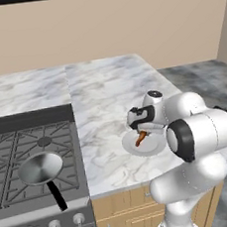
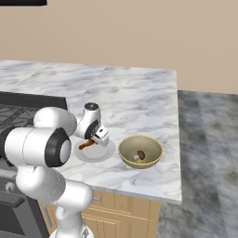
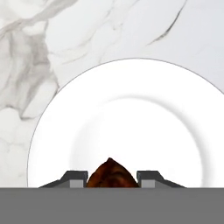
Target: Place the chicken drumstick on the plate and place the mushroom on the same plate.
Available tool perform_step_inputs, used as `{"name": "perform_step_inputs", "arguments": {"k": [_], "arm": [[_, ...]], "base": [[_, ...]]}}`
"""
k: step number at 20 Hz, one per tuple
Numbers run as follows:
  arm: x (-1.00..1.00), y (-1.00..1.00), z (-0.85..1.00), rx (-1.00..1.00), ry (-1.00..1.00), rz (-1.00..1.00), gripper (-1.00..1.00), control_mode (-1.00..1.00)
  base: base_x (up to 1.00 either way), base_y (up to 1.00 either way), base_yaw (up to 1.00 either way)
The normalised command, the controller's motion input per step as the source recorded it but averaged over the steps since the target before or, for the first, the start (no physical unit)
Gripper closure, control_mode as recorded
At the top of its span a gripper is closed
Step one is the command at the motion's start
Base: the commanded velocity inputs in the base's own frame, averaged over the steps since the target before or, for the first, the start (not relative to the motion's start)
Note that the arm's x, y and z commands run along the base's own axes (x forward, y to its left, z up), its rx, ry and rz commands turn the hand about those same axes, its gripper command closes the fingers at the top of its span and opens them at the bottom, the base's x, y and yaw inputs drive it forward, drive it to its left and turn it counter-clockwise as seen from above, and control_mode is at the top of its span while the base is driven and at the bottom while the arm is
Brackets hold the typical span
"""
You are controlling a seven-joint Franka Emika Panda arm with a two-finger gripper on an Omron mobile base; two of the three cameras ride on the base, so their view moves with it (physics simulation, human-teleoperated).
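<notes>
Hand view: the chicken drumstick (image 3: 111, 173) is clamped by the gripper (image 3: 112, 178) above the plate (image 3: 131, 100). It is judged light, firm, slightly slippery, best held mid-length.

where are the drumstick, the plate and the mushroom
drumstick (image 3: 112, 174), hand view, its dark rounded end between the fingertips
plate (image 3: 144, 113), hand view, bare white middle
mushroom (image 2: 139, 155), right base view, its brown cap, inside the bowl (image 2: 125, 145)

A rendered home kitchen: a gas stove (image 1: 36, 159) with knobs stands at the left edge of a marble worktop (image 1: 103, 91), above wooden cabinet fronts (image 1: 127, 213), with a frying pan (image 1: 40, 168) on the burners.
</notes>
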Motion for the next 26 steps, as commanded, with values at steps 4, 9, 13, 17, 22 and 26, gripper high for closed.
{"name": "perform_step_inputs", "arguments": {"k": [4,9,13,17,22,26], "arm": [[0.02,0.00,-0.22,0.00,-0.03,0.00,1.00,-1.00],[0.03,0.00,-0.16,0.00,-0.03,0.00,1.00,-1.00],[0.01,0.00,-0.05,0.00,-0.03,0.00,-1.00,-1.00],[0.00,0.00,0.00,0.00,0.00,0.00,-1.00,-1.00],[0.00,0.00,0.31,0.00,0.00,-0.03,-1.00,-1.00],[0.01,-0.06,0.83,0.00,0.00,-0.07,-1.00,-1.00]], "base": [[0.00,0.00,0.00],[0.00,0.00,0.00],[0.00,0.00,0.00],[0.00,0.00,0.00],[0.00,0.00,0.00],[0.00,0.00,0.00]]}}
